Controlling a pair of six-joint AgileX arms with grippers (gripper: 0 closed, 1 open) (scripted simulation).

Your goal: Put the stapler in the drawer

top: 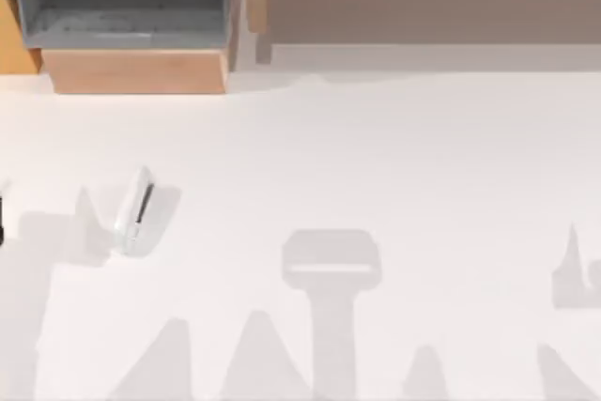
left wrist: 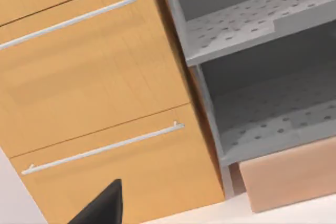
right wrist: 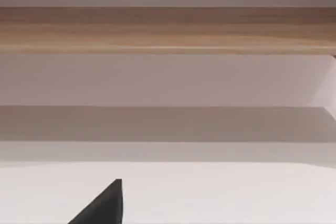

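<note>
Near the worktop's (top: 394, 157) left edge lies the stapler (top: 137, 212), well apart from the shut drawers (top: 131, 70) at the far-left corner; whether either pincer is open, I cannot tell

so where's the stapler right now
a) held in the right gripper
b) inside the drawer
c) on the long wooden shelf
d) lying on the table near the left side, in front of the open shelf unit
d: in the top view the stapler lies on the white table toward its left side, apart from the open shelf unit behind it.
</note>
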